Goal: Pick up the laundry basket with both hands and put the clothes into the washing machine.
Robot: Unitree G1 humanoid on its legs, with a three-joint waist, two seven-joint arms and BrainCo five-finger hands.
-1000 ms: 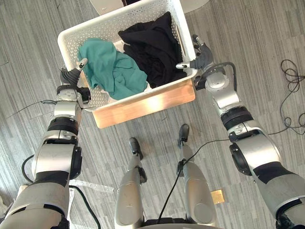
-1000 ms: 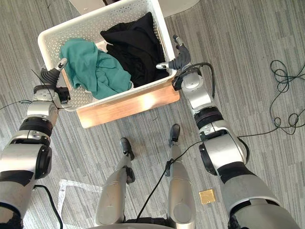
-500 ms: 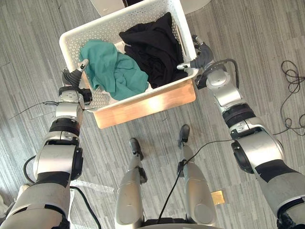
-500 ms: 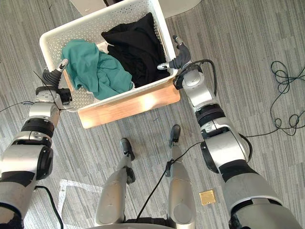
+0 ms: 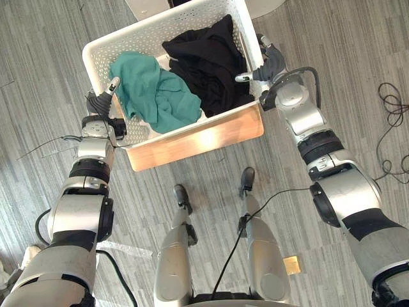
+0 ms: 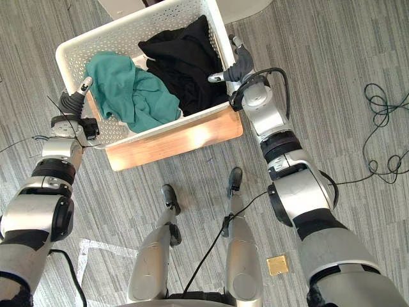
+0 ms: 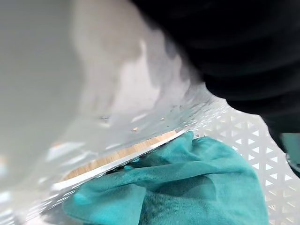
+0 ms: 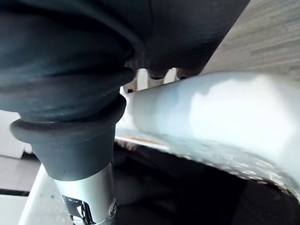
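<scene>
A white perforated laundry basket (image 5: 101, 56) hangs in front of me above the grey plank floor, carried between both hands. Inside lie a teal garment (image 5: 153, 96) on the left and a black garment (image 5: 208, 64) on the right. My left hand (image 5: 99, 105) grips the left rim, thumb hooked over it. On the opposite rim (image 8: 211, 112) my right hand (image 5: 271, 64) holds the same way, its thumb (image 8: 89, 206) reaching inside above the black cloth. The left wrist view looks along the basket wall (image 7: 243, 136) onto the teal garment (image 7: 187, 187). A light wooden panel (image 5: 198, 137) shows under the near wall.
A white object (image 5: 147, 6) sits at the far edge just beyond the basket, another pale one (image 5: 262, 5) beside it. On the floor lie a small gold square (image 5: 292, 263) at the lower right and a strip of clear tape (image 5: 118, 246) at the lower left.
The basket, held by both hands, has shifted slightly farther from me and a little to the right. The left grip is unchanged, but the right hand has moved along its rim, away from me.
</scene>
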